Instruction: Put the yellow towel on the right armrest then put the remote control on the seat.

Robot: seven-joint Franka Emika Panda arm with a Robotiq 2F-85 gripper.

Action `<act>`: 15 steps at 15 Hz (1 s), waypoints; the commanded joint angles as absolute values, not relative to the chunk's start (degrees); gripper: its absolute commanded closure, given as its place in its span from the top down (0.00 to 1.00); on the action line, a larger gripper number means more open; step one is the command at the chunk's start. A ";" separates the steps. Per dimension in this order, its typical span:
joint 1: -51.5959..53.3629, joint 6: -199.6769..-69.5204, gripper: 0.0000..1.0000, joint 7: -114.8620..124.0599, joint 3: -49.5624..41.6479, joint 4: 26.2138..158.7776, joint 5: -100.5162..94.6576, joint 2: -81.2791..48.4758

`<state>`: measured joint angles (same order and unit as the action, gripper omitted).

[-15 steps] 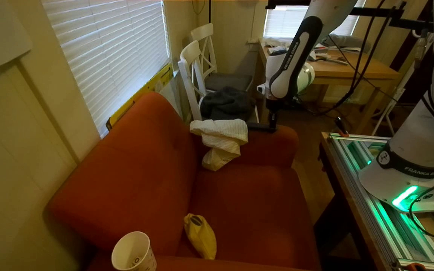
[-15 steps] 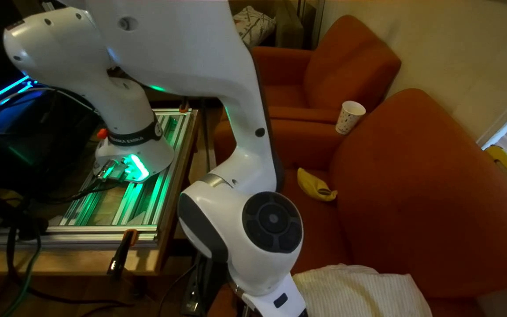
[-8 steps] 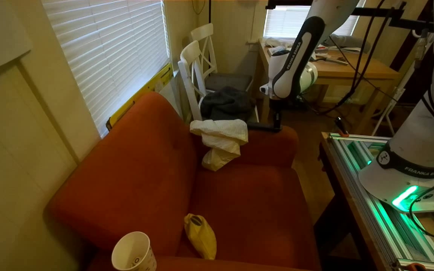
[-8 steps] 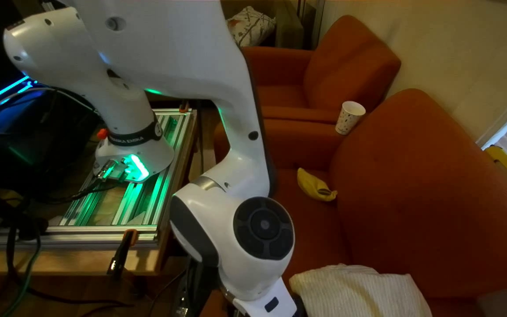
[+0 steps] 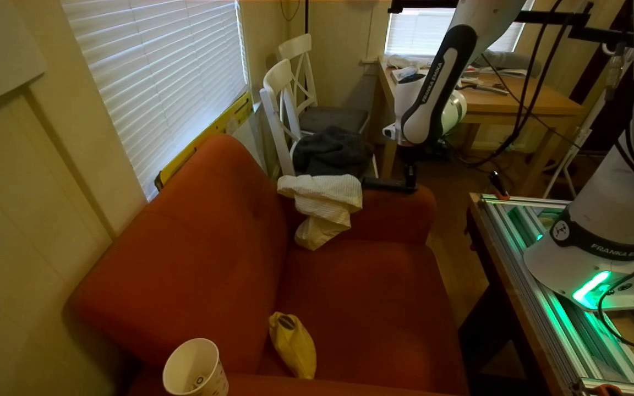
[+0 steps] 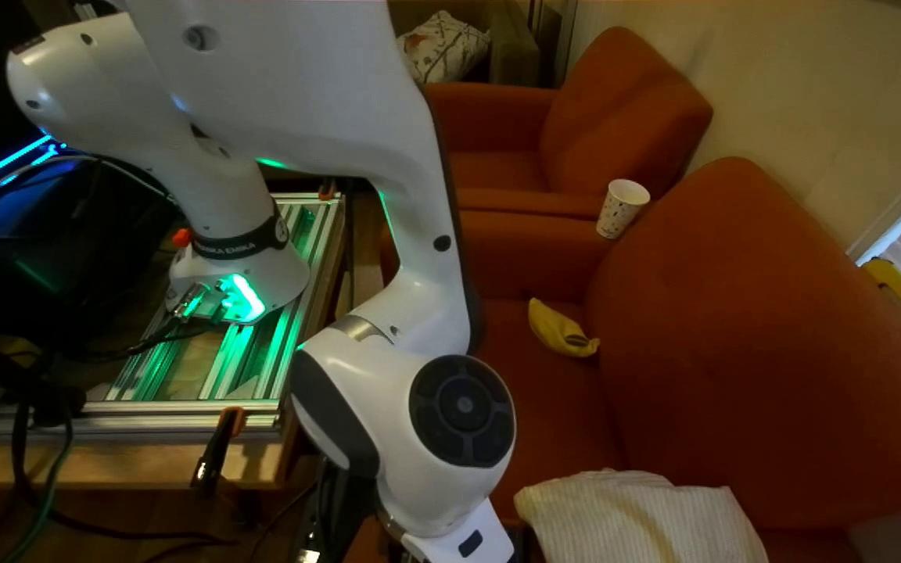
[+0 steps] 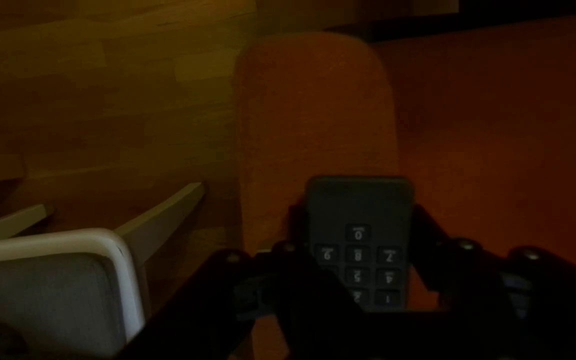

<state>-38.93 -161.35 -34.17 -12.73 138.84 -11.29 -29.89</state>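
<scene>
A pale wall (image 5: 75, 159) with white blinds (image 5: 168, 60) is fronted by an orange sofa (image 5: 190, 258). Over one armrest (image 5: 399, 220) a pale striped towel (image 5: 325, 201) is draped toward the seat (image 5: 366, 302). In the tool (image 7: 359, 230), the remote control (image 7: 360, 202) is clamped above that armrest; whether the armrest is touched cannot be told.

Displacement of the gripper (image 5: 410, 182) away from the pale towel (image 5: 322, 199), the remote control (image 5: 386, 185) travelling in its grasp. In an exterior view, more of the remote control now shows on the gripper's towel side. The arm (image 6: 419, 309) above has shifted correspondingly.
</scene>
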 commanded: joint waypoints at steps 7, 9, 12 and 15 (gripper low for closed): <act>-36.71 -161.14 0.26 -33.02 -16.76 139.97 -13.25 -30.56; -36.65 -161.64 0.78 -32.97 -17.14 139.92 -13.28 -30.70; -36.71 -161.98 0.98 -32.99 -17.88 139.81 -13.38 -31.11; -37.56 -162.81 1.00 -33.36 -17.44 139.94 -12.68 -30.71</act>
